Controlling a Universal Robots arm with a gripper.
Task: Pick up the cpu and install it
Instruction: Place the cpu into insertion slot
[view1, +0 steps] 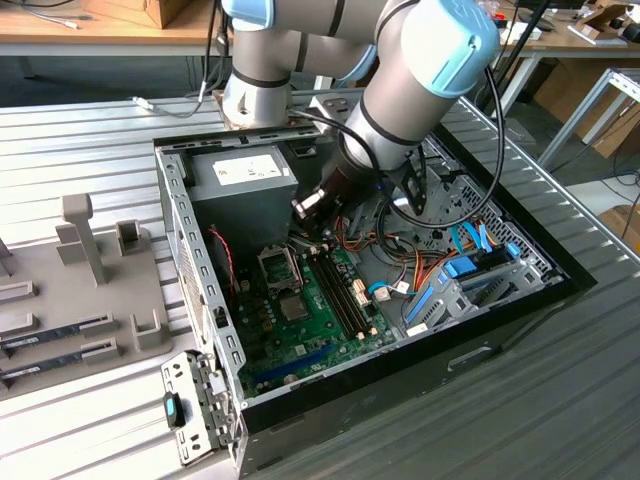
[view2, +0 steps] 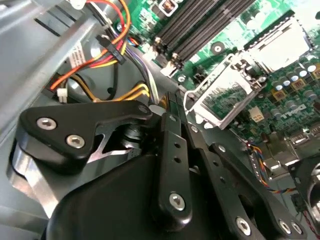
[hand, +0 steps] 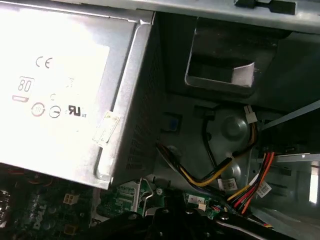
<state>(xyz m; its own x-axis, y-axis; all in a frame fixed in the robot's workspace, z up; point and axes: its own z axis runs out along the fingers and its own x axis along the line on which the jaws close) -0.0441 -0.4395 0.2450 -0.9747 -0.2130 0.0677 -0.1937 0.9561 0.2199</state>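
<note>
The hand (view2: 167, 107) is being held low inside the open computer case (view1: 500, 320), over the green motherboard (view1: 300, 310) beside the grey power supply (view1: 245, 180). The hand is shut on nothing; its black linkages are being seen in the second wrist view. The socket (view2: 227, 95) is lying just beyond it, frame raised. The cpu cannot be located with certainty. The case is resting on the ribbed counter (view1: 90, 150).

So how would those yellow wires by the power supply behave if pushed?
Probably floppy: the wires hang in loose curves beside the power supply, so they would likely bend aside. They end at a white plug, so they may spring back.
</note>
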